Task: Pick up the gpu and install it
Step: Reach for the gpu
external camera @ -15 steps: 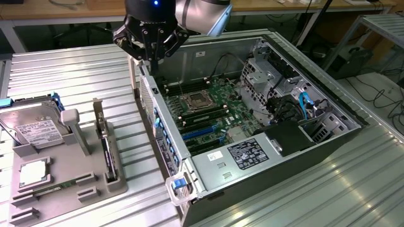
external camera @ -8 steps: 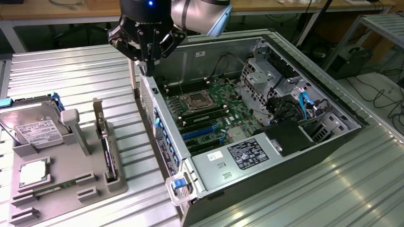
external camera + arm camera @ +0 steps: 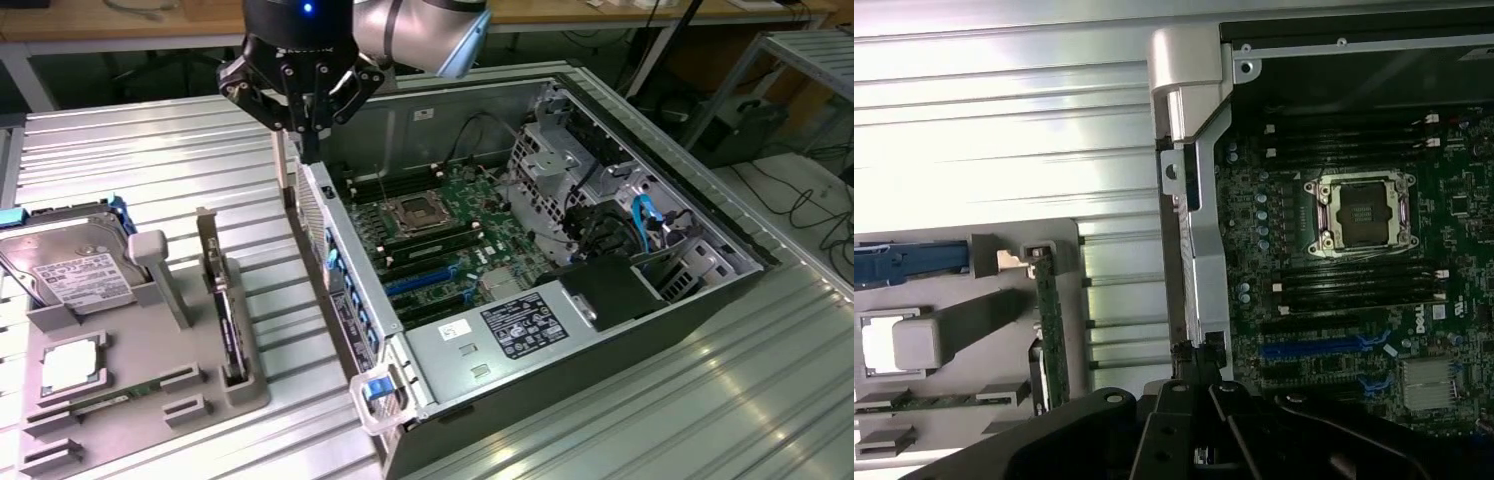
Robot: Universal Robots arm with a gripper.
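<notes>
Clenched on nothing, the claw (image 3: 311,145) is hung over the open computer case (image 3: 350,275), with its fingertips close to the upper edge of the case wall nearest the tray. Whether that edge is touched cannot be told. Beyond the claw, inside the case, the motherboard (image 3: 454,230) is laid bare, and its blue expansion slots (image 3: 424,278) are seen unoccupied. On the claw's other side, well apart from it, a grey tray (image 3: 160,360) is set on the ribbed metal surface (image 3: 174,150). The gpu (image 3: 1050,320) is stood on edge in a holder on that tray, not yet taken. The pick-up step is therefore judged to be in hand, and installation not begun. A grasp is judged to call for the jaws to be parted, the claw to be brought over the tray, and the fingers to be lined up either side of the card's thin upper edge.
</notes>
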